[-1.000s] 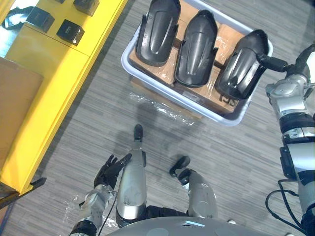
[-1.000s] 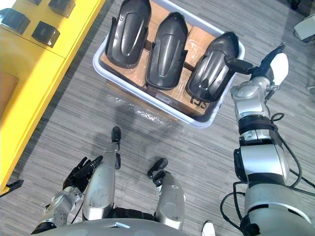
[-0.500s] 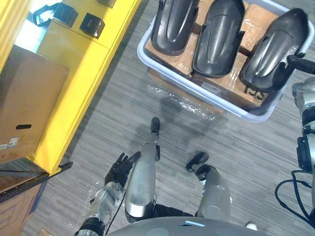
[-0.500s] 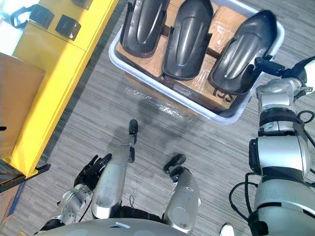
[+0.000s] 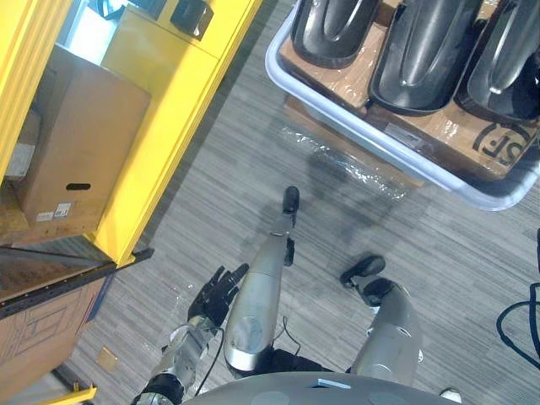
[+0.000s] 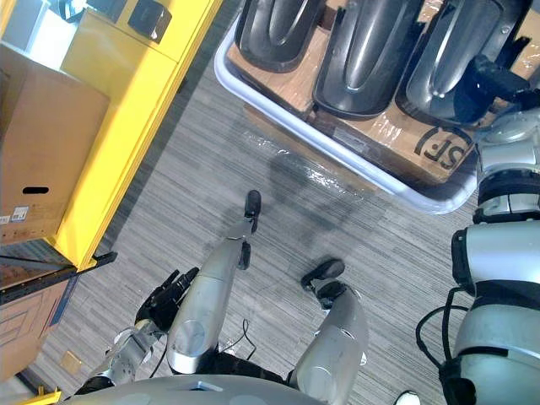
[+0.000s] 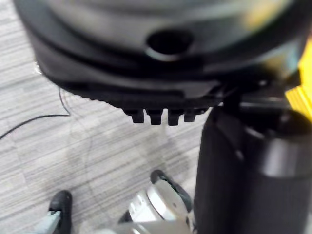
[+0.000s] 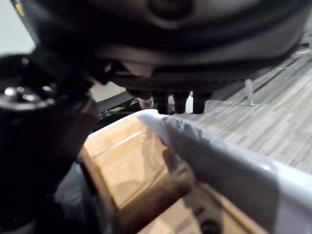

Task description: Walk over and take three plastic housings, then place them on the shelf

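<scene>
Three dark plastic housings lie side by side in a pale bin (image 6: 337, 152) on brown cardboard: left housing (image 6: 278, 25), middle housing (image 6: 363, 51), right housing (image 6: 443, 63). My right hand (image 6: 498, 83) reaches over the bin's near right corner, its dark thumb against the right housing's near end and its fingers not curled round it. The right wrist view shows the thumb (image 8: 44, 146) beside that housing (image 8: 78, 195) and the bin's rim (image 8: 219, 151). My left hand (image 6: 164, 299) hangs low by my side, fingers relaxed and empty. The yellow shelf (image 6: 126, 110) stands to the left.
Small black boxes (image 6: 150, 17) sit on the shelf's top. A brown cardboard box (image 6: 42, 152) fills a lower level of the shelf. Clear plastic wrap (image 6: 321, 173) lies on the grey floor in front of the bin. Open floor runs between shelf and bin.
The whole picture has shifted: bin and shelf slid up and right, and the shelf's lower level with the cardboard box came into view. My right hand stays at the right housing.
</scene>
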Available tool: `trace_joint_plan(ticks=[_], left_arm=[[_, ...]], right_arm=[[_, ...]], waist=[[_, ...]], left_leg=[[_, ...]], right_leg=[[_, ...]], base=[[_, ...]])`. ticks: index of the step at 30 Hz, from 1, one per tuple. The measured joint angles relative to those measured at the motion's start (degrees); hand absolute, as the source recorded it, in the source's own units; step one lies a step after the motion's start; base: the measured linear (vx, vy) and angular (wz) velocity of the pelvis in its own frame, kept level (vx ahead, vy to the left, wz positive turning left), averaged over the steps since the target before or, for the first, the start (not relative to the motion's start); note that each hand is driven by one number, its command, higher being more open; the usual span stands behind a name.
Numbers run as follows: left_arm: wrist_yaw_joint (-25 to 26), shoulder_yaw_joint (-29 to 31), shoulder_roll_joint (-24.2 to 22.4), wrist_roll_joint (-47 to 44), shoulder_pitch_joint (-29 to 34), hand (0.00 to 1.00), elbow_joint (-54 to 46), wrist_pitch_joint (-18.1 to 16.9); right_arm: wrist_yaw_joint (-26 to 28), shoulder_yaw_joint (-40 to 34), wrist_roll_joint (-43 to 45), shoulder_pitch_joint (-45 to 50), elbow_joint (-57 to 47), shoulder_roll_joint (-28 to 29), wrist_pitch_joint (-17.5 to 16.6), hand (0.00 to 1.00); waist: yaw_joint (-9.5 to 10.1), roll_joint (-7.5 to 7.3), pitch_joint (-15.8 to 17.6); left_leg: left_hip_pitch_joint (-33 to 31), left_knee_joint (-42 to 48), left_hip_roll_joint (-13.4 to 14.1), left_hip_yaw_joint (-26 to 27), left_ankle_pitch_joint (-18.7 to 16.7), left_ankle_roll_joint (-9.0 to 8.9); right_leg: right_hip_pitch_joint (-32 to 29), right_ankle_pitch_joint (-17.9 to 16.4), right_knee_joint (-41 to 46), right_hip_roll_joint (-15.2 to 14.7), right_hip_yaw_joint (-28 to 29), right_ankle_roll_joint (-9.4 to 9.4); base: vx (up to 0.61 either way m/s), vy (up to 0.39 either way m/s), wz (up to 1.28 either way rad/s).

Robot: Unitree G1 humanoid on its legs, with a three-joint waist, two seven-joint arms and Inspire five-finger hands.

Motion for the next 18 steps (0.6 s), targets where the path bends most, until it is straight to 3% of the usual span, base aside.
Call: trace_joint_plan(ticks=[4,9,18], left_arm=[[-2.3,0.1,-0.1,0.2,1.3,1.00,1.7,-0.1],[-3.3,0.2,-0.2,0.3,1.3,1.00,0.2,-1.7],[-3.0,0.2,-0.2,0.0,1.4,1.00,-2.1,-2.0]], right_arm=[[-0.4,2.9,-0.9,0.0,0.1,-4.3,1.2,0.00],[0.3,3.1,-1.0,-0.4,0.0,-5.1,1.4,0.00],[8.3,4.8,-5.7,-1.8,-1.1,-2.9,3.4,0.00]], waist=[[1.46,0.01,0.0],[0.75,0.00,0.0],[0.62,0.01,0.0]], left_leg=[[0.0,0.0,-0.2,-0.5,0.2,-0.10],[0.2,0.2,-0.1,-0.9,0.5,-0.41],[1.4,1.1,1.0,-1.1,0.2,-0.69]], right_leg=[[0.2,-0.5,0.3,0.0,-0.3,0.08],[1.0,-0.7,0.3,0.1,-0.9,-0.09],[3.1,-0.8,-0.5,1.0,-1.4,-0.23]], base=[[0.04,-0.063,0.08],[0.05,-0.064,0.03],[0.03,-0.048,0.00]])
